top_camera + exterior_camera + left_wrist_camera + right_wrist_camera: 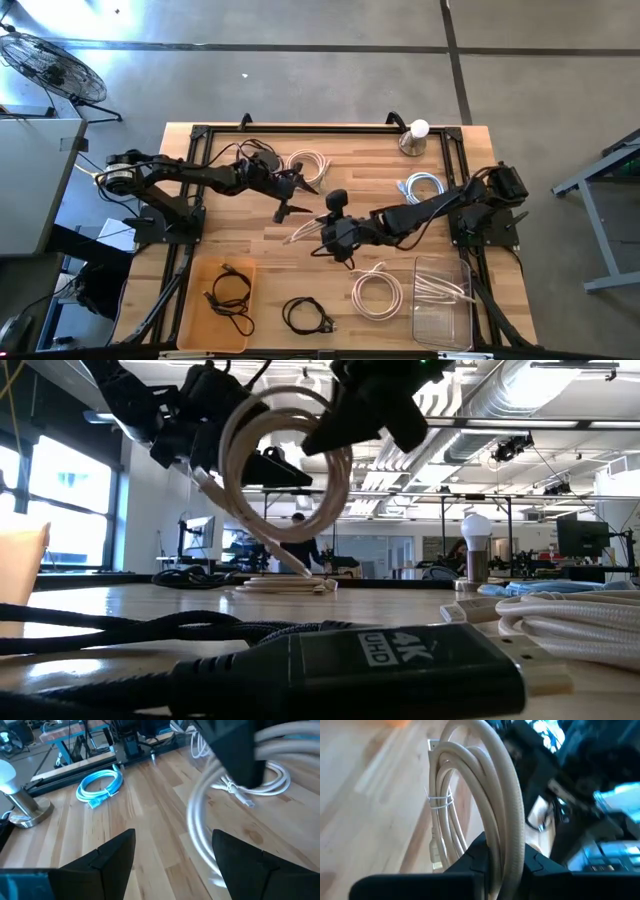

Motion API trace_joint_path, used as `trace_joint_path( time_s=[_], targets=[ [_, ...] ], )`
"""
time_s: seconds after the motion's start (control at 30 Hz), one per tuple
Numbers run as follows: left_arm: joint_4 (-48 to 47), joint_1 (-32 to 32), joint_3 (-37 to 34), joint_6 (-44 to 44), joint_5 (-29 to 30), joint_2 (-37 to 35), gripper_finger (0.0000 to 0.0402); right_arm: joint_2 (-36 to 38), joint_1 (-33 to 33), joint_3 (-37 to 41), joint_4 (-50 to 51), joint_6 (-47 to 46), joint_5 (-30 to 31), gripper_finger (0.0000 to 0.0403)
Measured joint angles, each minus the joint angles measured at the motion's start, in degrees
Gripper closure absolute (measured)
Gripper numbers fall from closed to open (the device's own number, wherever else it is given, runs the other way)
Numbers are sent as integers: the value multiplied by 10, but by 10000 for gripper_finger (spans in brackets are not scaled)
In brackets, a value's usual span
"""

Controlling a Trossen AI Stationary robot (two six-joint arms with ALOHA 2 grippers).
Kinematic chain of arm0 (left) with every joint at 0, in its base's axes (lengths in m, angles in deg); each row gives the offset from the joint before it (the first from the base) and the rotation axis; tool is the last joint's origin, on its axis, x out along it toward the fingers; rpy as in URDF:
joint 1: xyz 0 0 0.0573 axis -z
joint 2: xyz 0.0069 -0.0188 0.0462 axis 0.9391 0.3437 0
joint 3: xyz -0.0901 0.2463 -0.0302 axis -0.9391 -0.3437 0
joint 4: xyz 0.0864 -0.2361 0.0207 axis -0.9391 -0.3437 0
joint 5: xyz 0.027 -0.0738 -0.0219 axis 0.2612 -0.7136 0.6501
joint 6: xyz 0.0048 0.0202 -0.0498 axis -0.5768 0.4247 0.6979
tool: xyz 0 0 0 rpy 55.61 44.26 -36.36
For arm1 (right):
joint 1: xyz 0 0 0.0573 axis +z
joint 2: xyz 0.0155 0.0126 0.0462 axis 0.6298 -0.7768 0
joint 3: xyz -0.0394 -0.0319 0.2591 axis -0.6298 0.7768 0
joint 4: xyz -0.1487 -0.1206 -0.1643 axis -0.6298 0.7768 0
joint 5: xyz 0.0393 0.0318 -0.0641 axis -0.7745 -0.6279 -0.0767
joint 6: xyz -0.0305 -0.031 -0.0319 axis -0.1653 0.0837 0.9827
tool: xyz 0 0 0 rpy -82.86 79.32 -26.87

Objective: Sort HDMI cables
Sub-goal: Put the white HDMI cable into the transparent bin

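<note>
The cream HDMI cable coil (485, 815) hangs off the surface, pinched in your right gripper (496, 854), whose fingers are clamped on its loops. Your left gripper (172, 855) stands just beside it, fingers wide and empty. Keep the loops bunched while carrying toward the clear bin (442, 300); watch the dangling plug.
</note>
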Motion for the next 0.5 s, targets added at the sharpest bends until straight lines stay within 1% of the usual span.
trace_joint_path(
  time_s=[0.17, 0.33, 0.4, 0.5],
  targets=[
    [-3, 0, 0, 0, 2, 0, 144, 19, 34, 0, 80, -53, 71, 371],
    [-1, 0, 0, -4, -1, -16, 144, 80, 88, 1, 190, -148, 146, 371],
    [-2, 0, 0, -30, -19, -27, 144, 118, 114, 1, 222, -188, 174, 371],
    [-1, 2, 0, -80, -71, -54, 144, 180, 159, 1, 263, -252, 198, 371]
  ],
)
